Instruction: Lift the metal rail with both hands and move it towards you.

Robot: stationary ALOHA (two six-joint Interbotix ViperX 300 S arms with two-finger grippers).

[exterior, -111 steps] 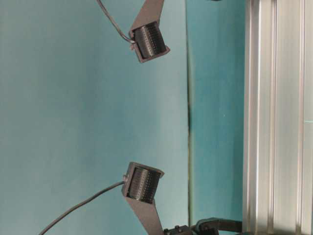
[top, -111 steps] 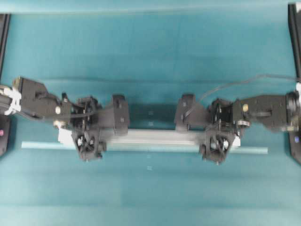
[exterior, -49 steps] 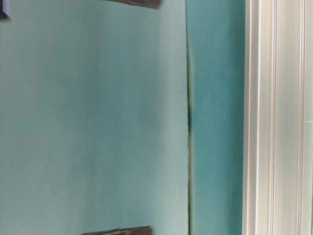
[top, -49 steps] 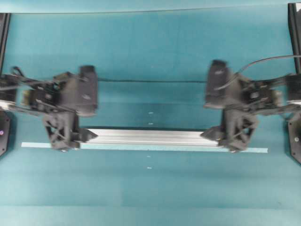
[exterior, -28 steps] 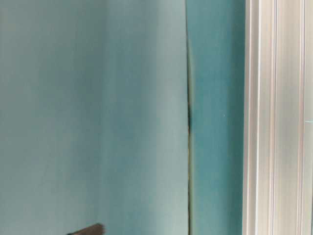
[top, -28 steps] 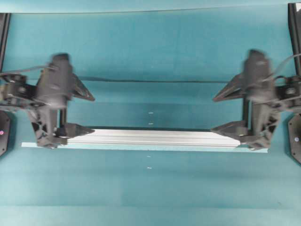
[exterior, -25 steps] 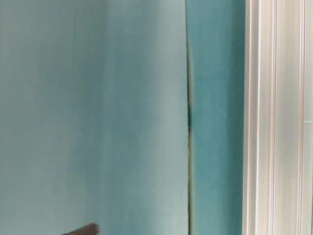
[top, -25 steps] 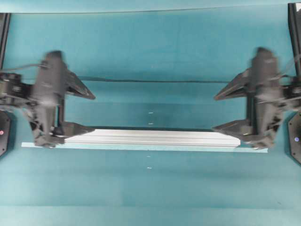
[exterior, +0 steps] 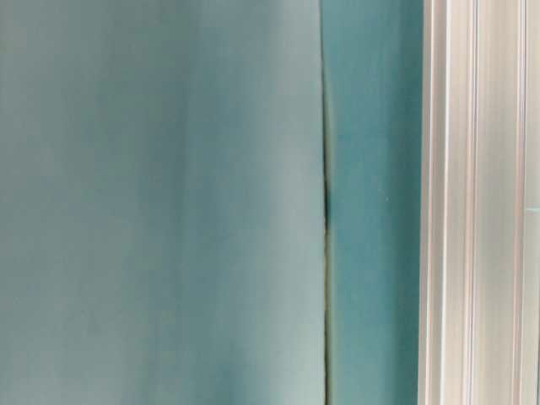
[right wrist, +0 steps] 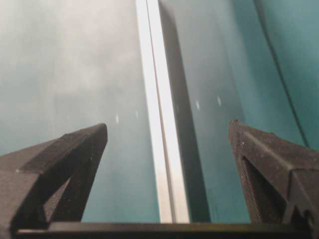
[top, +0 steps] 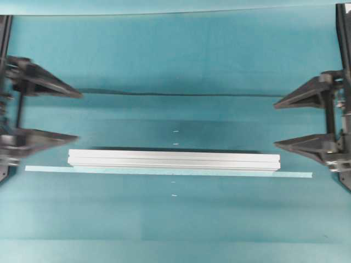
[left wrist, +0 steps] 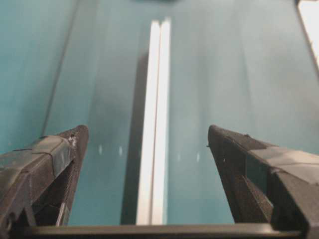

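Observation:
The metal rail [top: 174, 159] is a long silver grooved bar lying flat across the middle of the teal table. It fills the right side of the table-level view [exterior: 477, 202]. My left gripper [top: 79, 116] is open and empty at the left edge, just clear of the rail's left end. My right gripper [top: 275, 125] is open and empty at the right edge, by the rail's right end. In the left wrist view the rail [left wrist: 155, 124] runs away between the wide-open gripper [left wrist: 147, 130]. The right wrist view shows the rail [right wrist: 162, 124] and the open gripper [right wrist: 168, 126] the same way.
A thin pale tape strip [top: 44, 169] lies along the rail's near side and reaches past both ends. A dark seam [top: 175, 94] crosses the cloth behind the rail. Small white marks [top: 174, 195] dot the middle. Black frame posts [top: 343, 33] stand at the far corners.
Both grippers were down over the rail, then opened and drew back outward to the table's sides. The rail has stayed lying in the same place beside the tape strip.

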